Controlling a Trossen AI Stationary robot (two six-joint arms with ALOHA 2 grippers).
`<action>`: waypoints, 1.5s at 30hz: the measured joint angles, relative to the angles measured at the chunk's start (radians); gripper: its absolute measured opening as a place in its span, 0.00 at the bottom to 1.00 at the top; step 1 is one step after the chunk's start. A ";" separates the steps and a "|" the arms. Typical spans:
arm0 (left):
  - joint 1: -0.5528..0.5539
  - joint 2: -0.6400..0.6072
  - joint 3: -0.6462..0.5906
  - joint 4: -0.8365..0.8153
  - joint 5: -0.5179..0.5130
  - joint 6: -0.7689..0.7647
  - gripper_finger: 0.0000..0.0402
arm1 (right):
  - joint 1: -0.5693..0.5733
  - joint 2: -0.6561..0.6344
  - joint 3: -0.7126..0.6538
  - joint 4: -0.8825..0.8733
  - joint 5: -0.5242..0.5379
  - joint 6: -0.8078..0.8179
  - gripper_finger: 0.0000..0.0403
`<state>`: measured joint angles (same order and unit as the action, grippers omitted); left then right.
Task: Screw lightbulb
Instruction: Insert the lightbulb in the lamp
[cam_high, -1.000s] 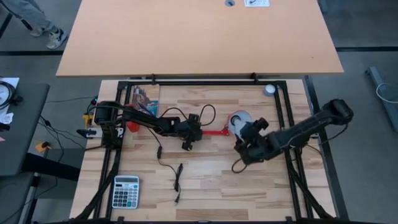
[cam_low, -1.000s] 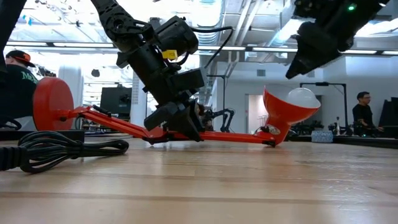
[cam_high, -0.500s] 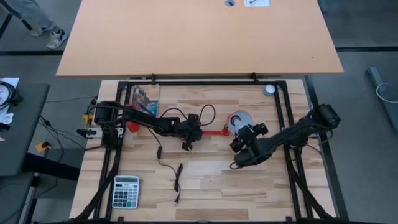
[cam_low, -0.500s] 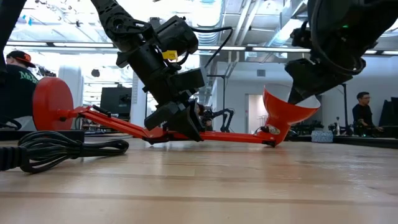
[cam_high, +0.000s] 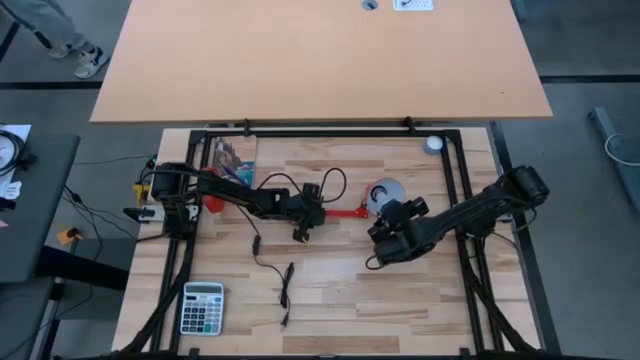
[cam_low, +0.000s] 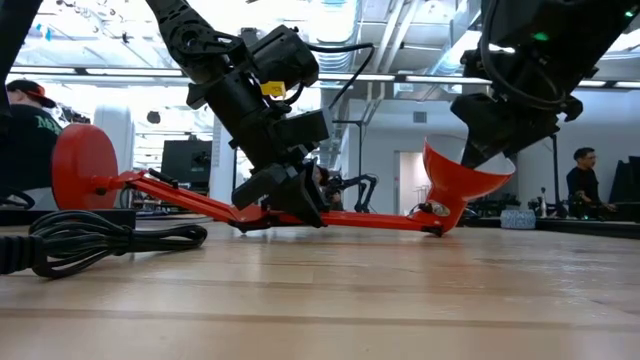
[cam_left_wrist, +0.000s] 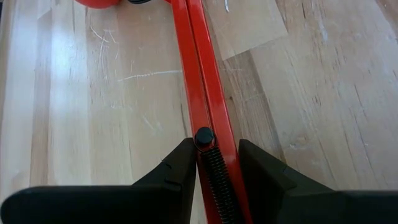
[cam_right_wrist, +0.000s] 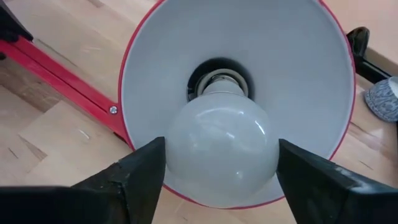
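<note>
Lightbulb (cam_right_wrist: 221, 149) sits inside the red lamp shade (cam_right_wrist: 311, 74), its base at the socket in the shade's white throat, right of centre on the tabletop (cam_high: 340, 290). Nearest me, I see a calculator (cam_high: 203, 307) at the near left corner and a black cord (cam_high: 285, 285) beside it, with bare boards across the near right. Farther in, my right gripper (cam_right_wrist: 221, 163) straddles the bulb, fingers (cam_right_wrist: 134, 171) spread wide on either side of the glass; I cannot tell whether they touch it. Left of it, my left gripper (cam_left_wrist: 217, 158) pins the red lamp arm (cam_left_wrist: 202, 68) flat, fingers (cam_left_wrist: 177, 168) narrow and pressed against both sides. A small grey cup stands at the far right edge.
</note>
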<state>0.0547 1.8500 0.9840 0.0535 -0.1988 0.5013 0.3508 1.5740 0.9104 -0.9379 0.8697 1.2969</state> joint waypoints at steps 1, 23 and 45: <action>0.000 0.000 0.000 0.001 0.000 0.000 0.23 | 0.000 -0.007 0.000 0.000 -0.003 -0.009 0.72; -0.070 -0.115 -0.001 -0.054 -0.120 -0.028 0.44 | 0.001 -0.393 -0.001 0.087 -0.159 -0.429 0.71; -0.269 -0.199 0.001 0.396 -0.274 0.217 0.71 | 0.007 -0.467 -0.002 0.377 -0.273 -0.805 0.71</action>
<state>-0.2142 1.6514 0.9853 0.4494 -0.4732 0.7183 0.3575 1.1072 0.9089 -0.5612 0.5972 0.4917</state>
